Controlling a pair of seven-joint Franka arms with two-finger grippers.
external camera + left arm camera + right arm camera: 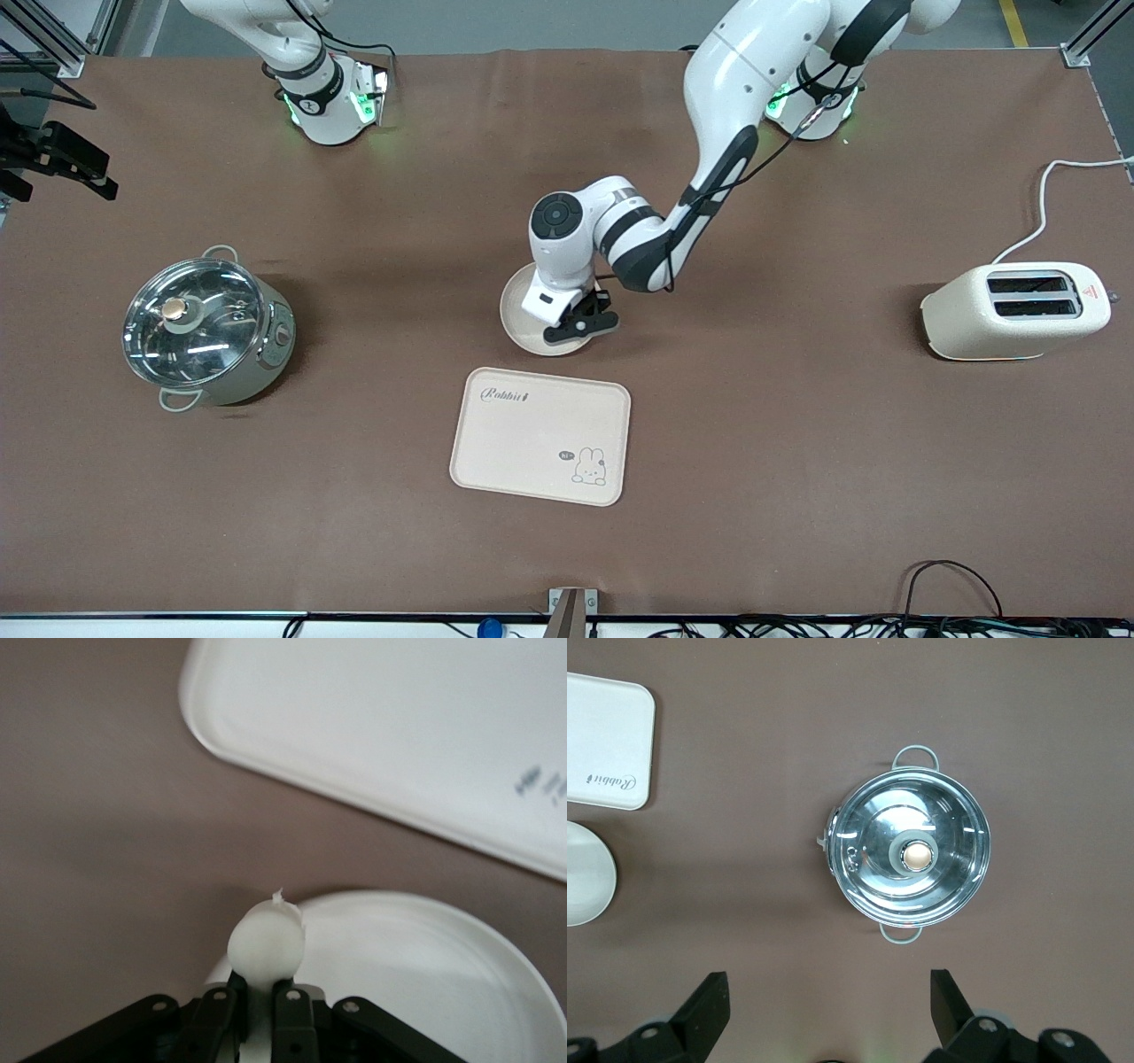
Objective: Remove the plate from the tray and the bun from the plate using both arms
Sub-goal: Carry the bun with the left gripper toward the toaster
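Over brown table (797, 443) | left gripper (580, 326) grips bun (267, 942) | plate (518, 310)

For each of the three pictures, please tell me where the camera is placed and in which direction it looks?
Front view: high across the table, facing both arm bases; the left pincer sits over the plate, farther than the tray.
Left wrist view: on the left wrist, looking past its pincer, shut on the bun, onto plate and tray.
Right wrist view: high, looking down on the pot; the right pincer is open.
All three views share tray and plate.
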